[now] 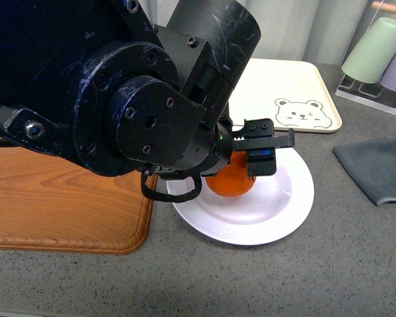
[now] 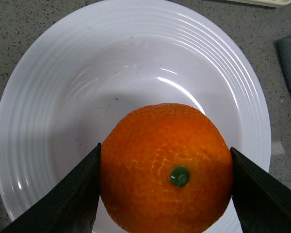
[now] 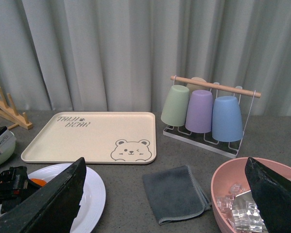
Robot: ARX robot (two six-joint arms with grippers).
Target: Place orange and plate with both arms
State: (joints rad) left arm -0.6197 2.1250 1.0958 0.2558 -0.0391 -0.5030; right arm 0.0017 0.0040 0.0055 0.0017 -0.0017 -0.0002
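My left gripper (image 1: 241,165) is shut on the orange (image 1: 230,179), holding it just over the middle of the pale ribbed plate (image 1: 284,205) on the grey counter. In the left wrist view the orange (image 2: 167,167) sits between both black fingers (image 2: 72,194), green stem mark facing the camera, with the plate (image 2: 87,73) beneath. My right gripper (image 3: 165,199) is open and empty, well to the right of the plate (image 3: 92,194); it is out of the front view. A sliver of the orange (image 3: 37,182) shows in the right wrist view.
A wooden board (image 1: 59,205) lies left of the plate. The beige bear tray (image 1: 297,99) lies behind it. A grey cloth (image 1: 376,168) lies to the right. A cup rack (image 3: 208,114) stands at the back right. A pink bowl (image 3: 223,179) holds ice.
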